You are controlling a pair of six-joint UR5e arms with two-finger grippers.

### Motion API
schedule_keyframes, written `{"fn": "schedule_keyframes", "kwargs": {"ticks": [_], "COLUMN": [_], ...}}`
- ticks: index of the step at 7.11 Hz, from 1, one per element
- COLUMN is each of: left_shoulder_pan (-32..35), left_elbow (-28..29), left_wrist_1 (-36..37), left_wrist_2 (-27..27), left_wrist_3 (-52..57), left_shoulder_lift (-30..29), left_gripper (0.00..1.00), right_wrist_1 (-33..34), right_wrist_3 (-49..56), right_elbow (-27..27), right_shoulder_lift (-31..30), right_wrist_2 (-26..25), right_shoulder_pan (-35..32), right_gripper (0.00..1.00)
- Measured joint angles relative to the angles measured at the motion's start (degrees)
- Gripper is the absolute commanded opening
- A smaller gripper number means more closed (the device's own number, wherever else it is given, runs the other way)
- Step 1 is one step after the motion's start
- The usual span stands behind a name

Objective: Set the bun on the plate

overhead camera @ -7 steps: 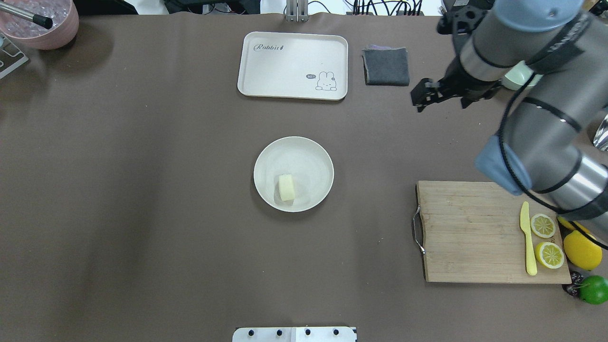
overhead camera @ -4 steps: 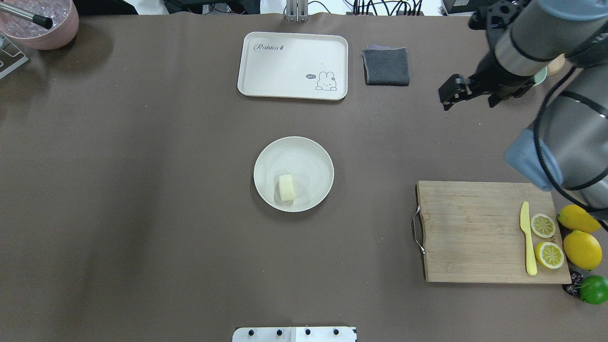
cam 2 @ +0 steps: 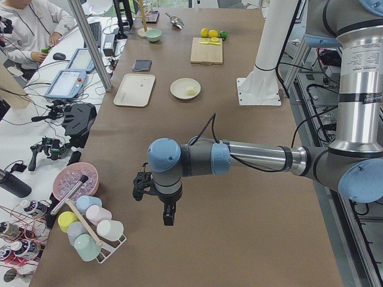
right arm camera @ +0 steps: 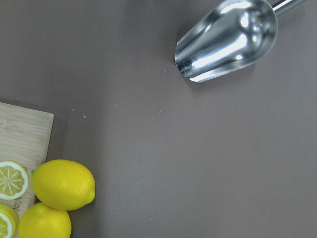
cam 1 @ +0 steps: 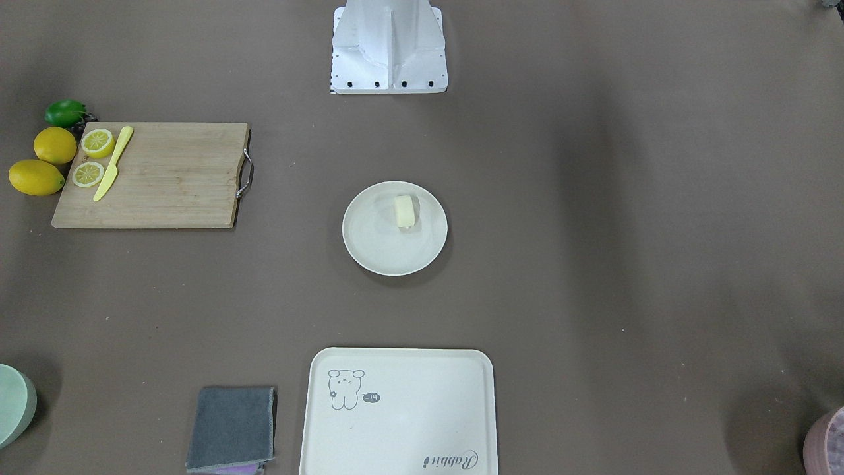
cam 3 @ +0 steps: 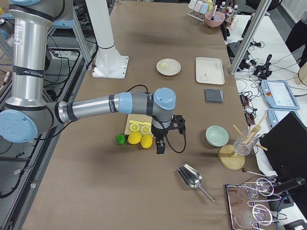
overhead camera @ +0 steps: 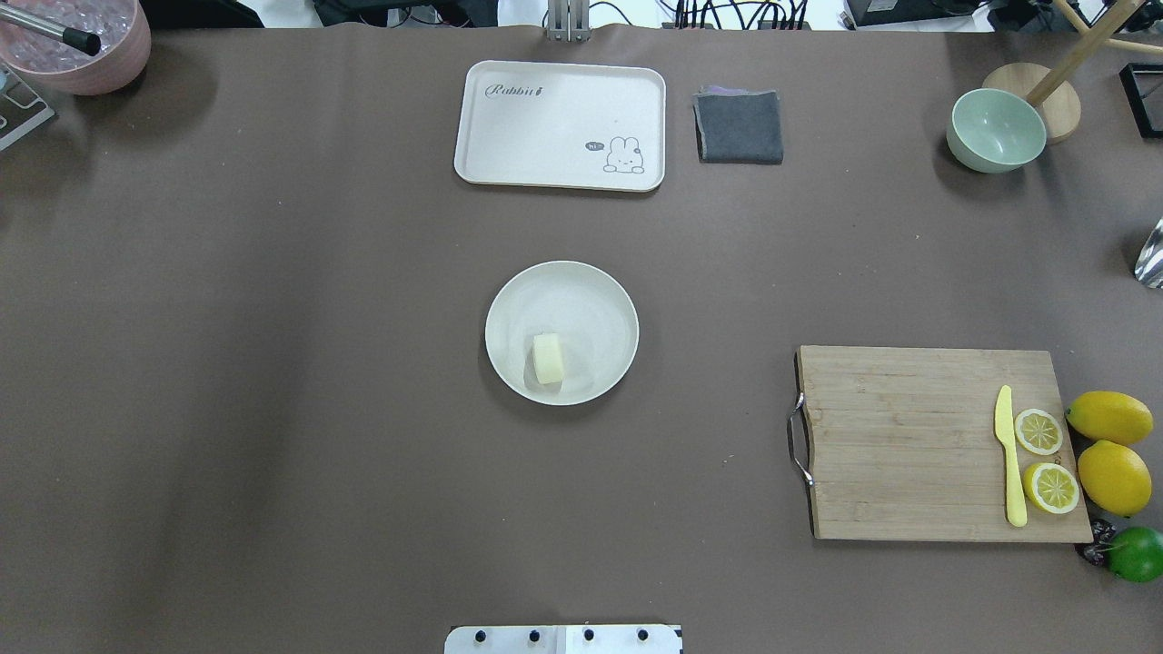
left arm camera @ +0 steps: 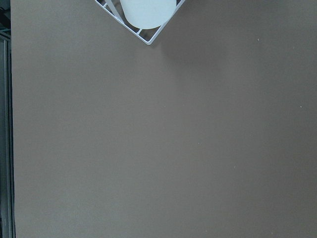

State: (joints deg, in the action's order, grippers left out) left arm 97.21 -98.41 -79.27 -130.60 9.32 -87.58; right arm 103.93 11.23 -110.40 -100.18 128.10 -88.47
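Overhead exterior view shows the small pale cream-yellow bun [overhead camera: 548, 359] with flat cut sides lying on the round off-white plate [overhead camera: 600, 300], which stands in the middle of the brown table [overhead camera: 273, 363]. The bun rests inside the raised rim, a little left of the plate's middle and on its near side, toward the robot. At the far edge of the table lies a rectangular cream tray [overhead camera: 545, 127] with a small animal drawing, and just right of it a folded dark grey cloth [overhead camera: 739, 127]. At the far right stands a pale green bowl [overhead camera: 994, 130]. On the right, nearer to the robot, is a wooden cutting board [overhead camera: 899, 445] with a metal handle. A yellow plastic knife [overhead camera: 1008, 459] and two lemon halves [overhead camera: 1038, 431] lie on it, and two whole yellow lemons [overhead camera: 1113, 477] and a green lime [overhead camera: 1136, 554] lie just beside its right edge. Both arms are well apart from the plate. The left gripper [cam 2: 169, 216] hangs over bare table at the left end, near a white wire rack [left arm camera: 148, 40] of pastel cups. The right gripper [cam 3: 160, 146] hangs at the right end, just beside the whole lemons, with a shiny metal scoop [cam 3: 192, 178] near it. For both grippers I cannot tell whether the fingers are open or closed, because they show only in the side views.
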Motion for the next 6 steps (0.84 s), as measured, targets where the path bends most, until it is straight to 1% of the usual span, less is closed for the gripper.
{"fn": "schedule_keyframes", "kwargs": {"ticks": [3, 6], "left_shoulder_pan": [0.0, 0.1], "left_elbow": [-0.1, 0.1], "left_wrist_1": [0.1, 0.2], "left_wrist_2": [-2.3, -2.8], "left_wrist_3": [0.0, 0.0], "left_shoulder_lift": [0.1, 0.2], "left_gripper": [0.98, 0.98], "right_wrist_1": [0.7, 0.2], "right_wrist_3": [0.8, 0.9], "right_elbow": [1.7, 2.1], "right_shoulder_lift": [-2.1, -2.7], "right_wrist_2": [0.2, -0.5], "right_shoulder_pan": [-2.2, -2.6], "right_gripper": [1.00, 1.00]}}
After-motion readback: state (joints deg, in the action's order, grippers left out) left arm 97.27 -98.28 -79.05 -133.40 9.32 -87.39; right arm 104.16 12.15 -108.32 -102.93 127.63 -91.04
